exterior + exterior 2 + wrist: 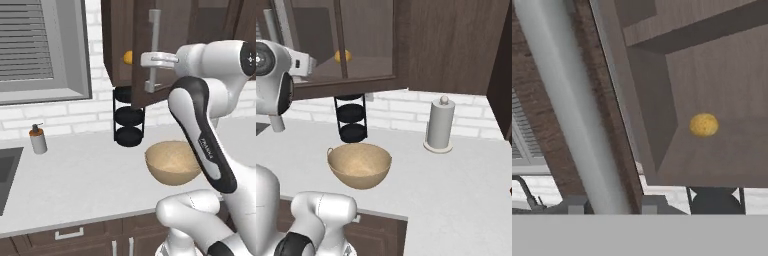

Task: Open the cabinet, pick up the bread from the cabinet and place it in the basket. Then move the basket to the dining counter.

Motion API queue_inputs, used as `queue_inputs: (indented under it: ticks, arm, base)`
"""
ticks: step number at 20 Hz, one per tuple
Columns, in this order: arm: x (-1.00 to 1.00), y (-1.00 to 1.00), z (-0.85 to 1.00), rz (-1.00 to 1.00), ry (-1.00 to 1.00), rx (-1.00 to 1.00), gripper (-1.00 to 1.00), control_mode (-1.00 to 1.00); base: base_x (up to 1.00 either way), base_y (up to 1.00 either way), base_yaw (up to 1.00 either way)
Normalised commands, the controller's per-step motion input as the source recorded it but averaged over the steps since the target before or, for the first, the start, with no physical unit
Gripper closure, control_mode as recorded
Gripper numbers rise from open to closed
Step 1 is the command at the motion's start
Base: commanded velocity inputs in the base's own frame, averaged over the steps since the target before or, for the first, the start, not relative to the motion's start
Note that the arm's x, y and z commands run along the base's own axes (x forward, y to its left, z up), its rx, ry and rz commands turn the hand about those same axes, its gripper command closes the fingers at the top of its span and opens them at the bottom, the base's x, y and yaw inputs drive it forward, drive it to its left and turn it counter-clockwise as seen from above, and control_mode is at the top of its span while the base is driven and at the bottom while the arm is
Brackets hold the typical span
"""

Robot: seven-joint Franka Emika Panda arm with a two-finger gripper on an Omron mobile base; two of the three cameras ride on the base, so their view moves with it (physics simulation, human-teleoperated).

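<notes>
Silver handle (154,50) sits between the end effector's open fingers, door ajar, bread (704,124) exposed on its shelf.

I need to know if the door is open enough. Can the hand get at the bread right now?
Probably not yet. The hand is at the door handle, and the partly open cabinet door stands between it and the bread on the shelf.
</notes>
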Motion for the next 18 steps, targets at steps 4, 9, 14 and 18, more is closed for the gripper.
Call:
queue_inputs:
  ticks: [4,9,14,18]
  arm:
    - [-1.00,-0.87,0.10,0.16,0.10,0.11,1.00,-1.00]
    - [-1.00,-1.00,-0.03,0.19,0.01,0.03,1.00,-1.00]
    - [-0.51,-0.95,-0.38,0.12,0.00,0.00,1.00,-1.00]
    - [0.00,-0.35,-0.07,0.05,0.00,0.00,1.00,-1.00]
  base:
    - [0.00,0.00,0.00]
    - [0.00,0.00,0.00]
    - [0.00,0.00,0.00]
    - [0.00,0.00,0.00]
